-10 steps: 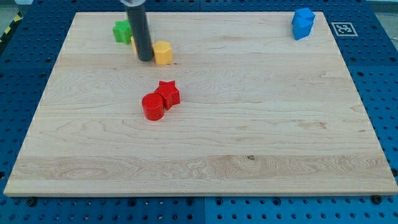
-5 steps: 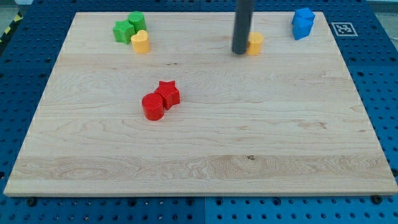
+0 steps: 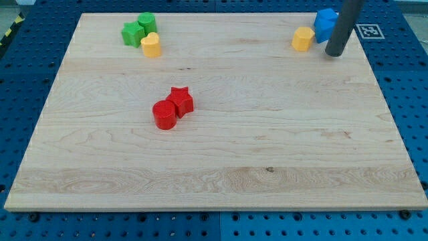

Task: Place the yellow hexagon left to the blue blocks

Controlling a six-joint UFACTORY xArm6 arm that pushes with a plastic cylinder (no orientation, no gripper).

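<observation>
The yellow hexagon (image 3: 303, 39) sits just left of the blue blocks (image 3: 326, 25), so the task looks done; my tip (image 3: 334, 53), a bare rod with no jaws, stands right of the hexagon.

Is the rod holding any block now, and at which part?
Nothing is held. My tip stands free, right of the yellow hexagon, beside the blue blocks.

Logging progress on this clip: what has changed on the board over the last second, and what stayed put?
The yellow hexagon was pushed from the view's upper left across to the upper right and now sits just left of the blue blocks. My tip has moved off it, to the right, below the blue blocks. The green blocks, other yellow block and red blocks stayed put.
</observation>
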